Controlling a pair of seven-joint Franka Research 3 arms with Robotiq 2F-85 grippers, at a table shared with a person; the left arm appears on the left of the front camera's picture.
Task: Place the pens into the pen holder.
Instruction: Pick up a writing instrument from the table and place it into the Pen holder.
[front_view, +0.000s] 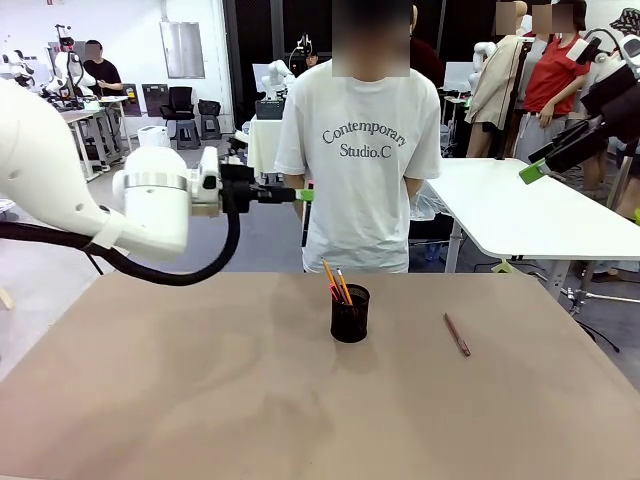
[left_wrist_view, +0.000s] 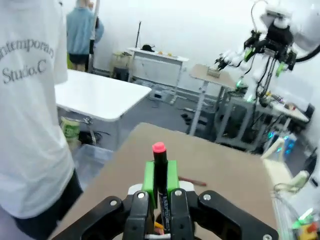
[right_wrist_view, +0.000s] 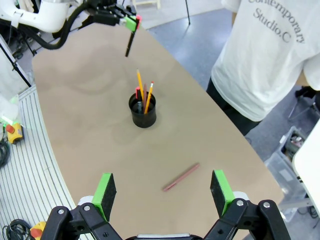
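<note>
Left wrist view: left tool (left_wrist_view: 160, 176) pinches black pen (left_wrist_view: 159, 156). Right wrist view: right tool (right_wrist_view: 164, 191) spread; reddish-brown pen (right_wrist_view: 181, 177) on tabletop (right_wrist_view: 75, 100).

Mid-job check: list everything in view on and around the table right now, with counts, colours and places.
pen holder: one, black mesh, upright at mid-table.
pencils: two, orange-yellow, standing in the pen holder.
red-tipped pen: one, black, in the pen holder.
held pen: one, black with red end, above the table.
loose pen: one, reddish-brown, flat on the table, to the holder's right.
table: one, brown.
person: one, white T-shirt, far side.
left gripper: shut on the held pen.
right gripper: open, empty, raised.
</note>
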